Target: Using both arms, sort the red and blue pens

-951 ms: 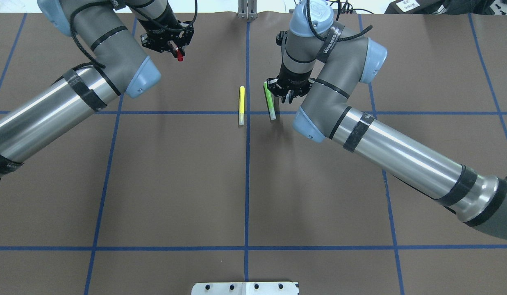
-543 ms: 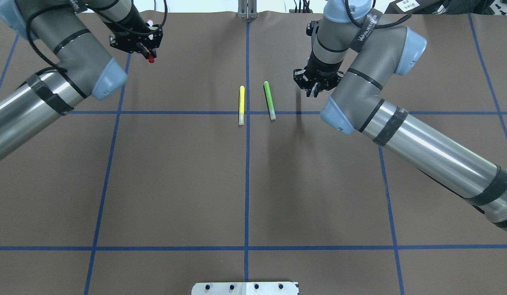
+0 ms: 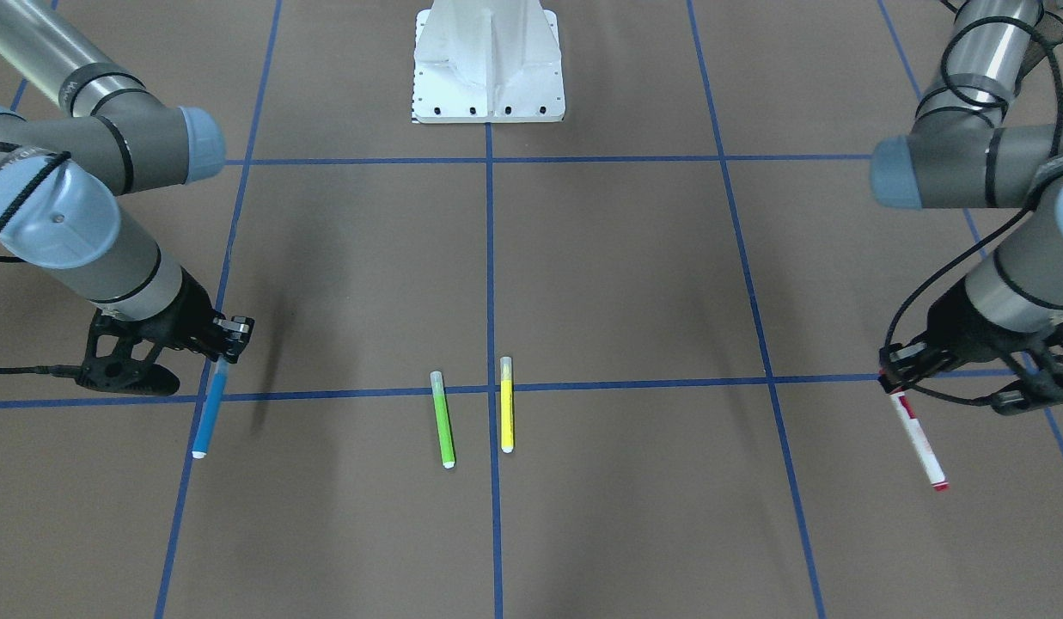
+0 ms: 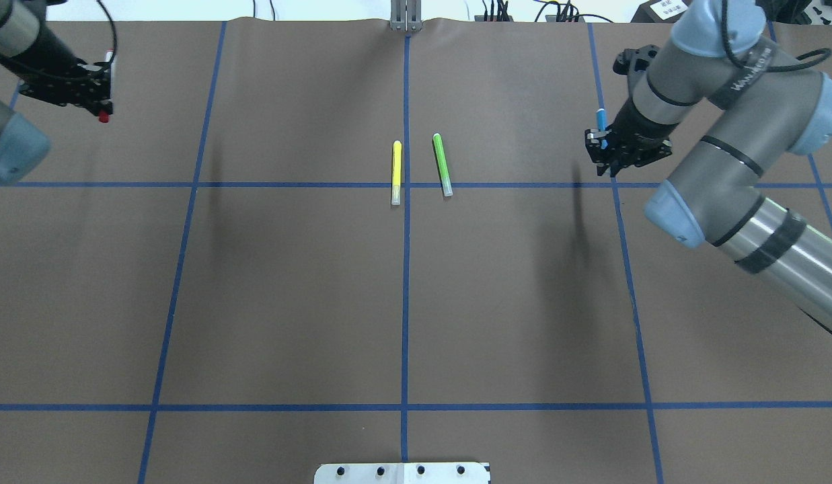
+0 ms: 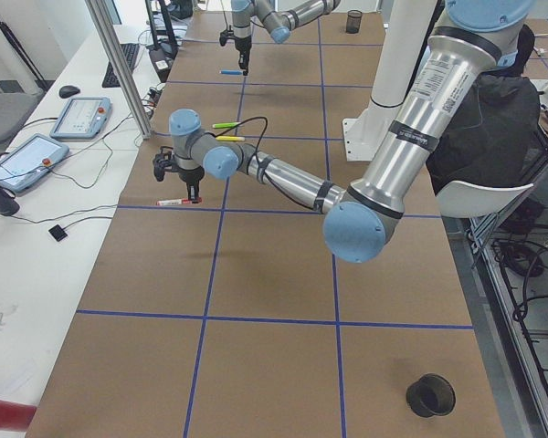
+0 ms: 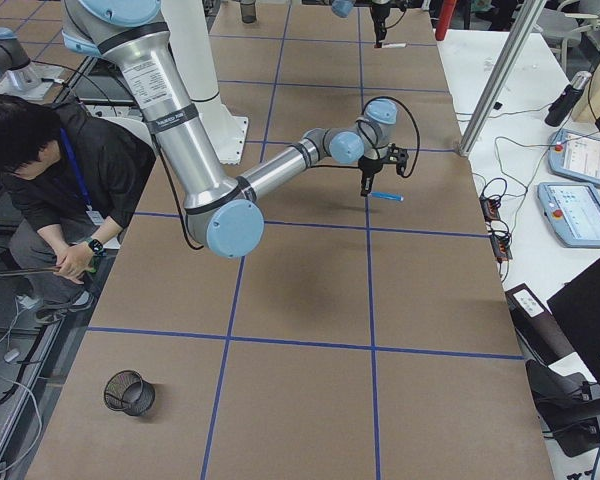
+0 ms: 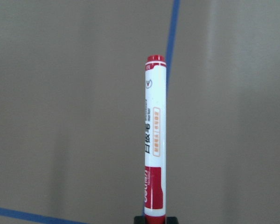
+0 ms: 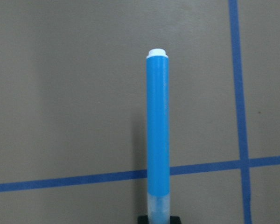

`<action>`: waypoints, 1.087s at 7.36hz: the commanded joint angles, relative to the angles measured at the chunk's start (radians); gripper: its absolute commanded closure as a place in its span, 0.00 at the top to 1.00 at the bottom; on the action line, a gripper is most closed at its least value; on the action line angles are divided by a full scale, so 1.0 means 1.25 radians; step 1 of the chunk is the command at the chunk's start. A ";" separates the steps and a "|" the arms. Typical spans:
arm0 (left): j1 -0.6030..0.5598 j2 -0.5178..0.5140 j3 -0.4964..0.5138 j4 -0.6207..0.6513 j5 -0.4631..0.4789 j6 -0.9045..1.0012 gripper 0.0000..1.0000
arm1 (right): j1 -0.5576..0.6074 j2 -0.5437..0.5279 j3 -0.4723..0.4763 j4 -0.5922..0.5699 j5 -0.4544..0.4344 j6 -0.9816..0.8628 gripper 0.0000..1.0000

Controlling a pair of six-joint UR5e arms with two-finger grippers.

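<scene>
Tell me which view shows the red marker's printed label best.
Left wrist-mounted: the red-capped marker spans the frame, label print clear. Front-facing shows it whole but small, hanging from the left gripper; overhead shows mostly its red end; exterior left, a tiny sliver.

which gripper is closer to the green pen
Right. The right gripper, holding the blue pen, is to the green pen's right in the overhead view; the left gripper, holding the marker, is much farther away at the far left.
</scene>
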 commanded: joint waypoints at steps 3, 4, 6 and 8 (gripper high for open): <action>-0.156 0.157 -0.009 0.059 -0.018 0.308 0.00 | 0.091 -0.211 0.096 0.002 0.047 -0.199 0.00; -0.199 0.183 -0.009 0.072 -0.045 0.351 0.00 | 0.130 -0.243 0.094 -0.006 0.080 -0.272 0.00; -0.278 0.231 -0.025 0.163 -0.059 0.494 0.00 | 0.249 -0.330 0.108 -0.014 0.147 -0.308 0.00; -0.337 0.224 -0.101 0.364 -0.019 0.613 0.00 | 0.281 -0.378 0.125 -0.064 0.139 -0.460 0.00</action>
